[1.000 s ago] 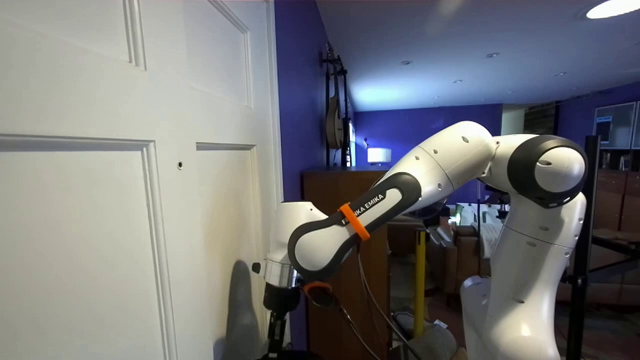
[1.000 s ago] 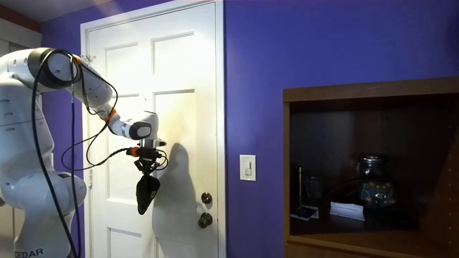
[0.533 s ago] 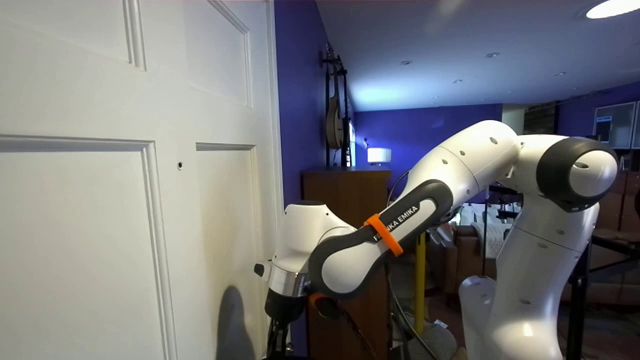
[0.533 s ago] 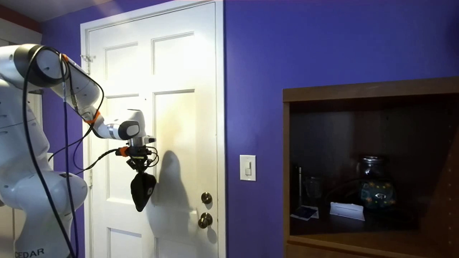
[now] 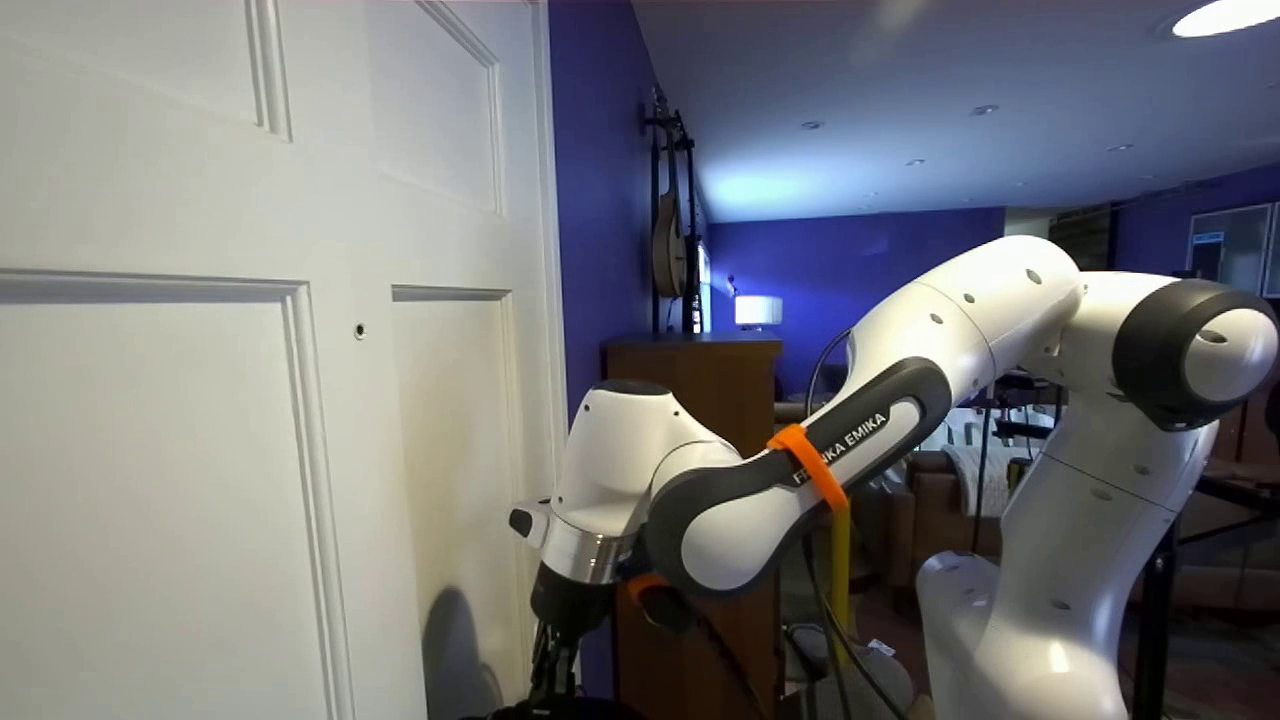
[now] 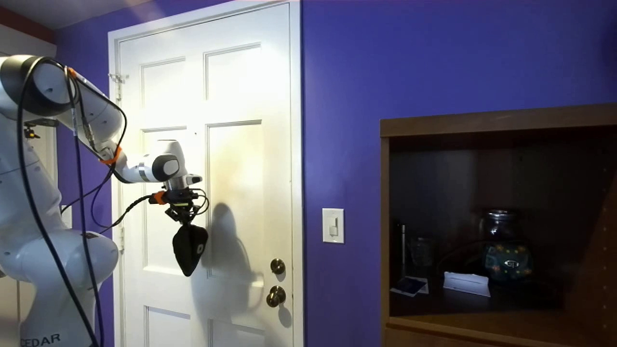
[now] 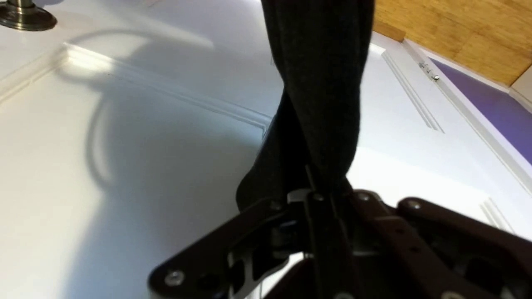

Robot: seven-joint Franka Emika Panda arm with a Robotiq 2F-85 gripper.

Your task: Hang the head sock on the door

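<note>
Black head sock (image 6: 189,248) point-down in the tight grip of the pincer (image 6: 186,222), near the white door (image 6: 234,168).

The head sock (image 6: 190,249) hangs below the claw (image 6: 186,221), before the door (image 6: 234,173) (light switch (image 6: 333,225) right of the door).

Head sock (image 7: 322,83): cut off at 12 o'clock in the wrist view; pale mark (image 6: 200,248) too small to read.
Brass fitting (image 7: 27,18): cut off there at 10 o'clock, knob or lock unclear.
Hand (image 6: 187,222): in an exterior view, fingertips indistinguishable from the black sock.
Door (image 6: 236,164): foot cut off there at 6 o'clock.
</note>
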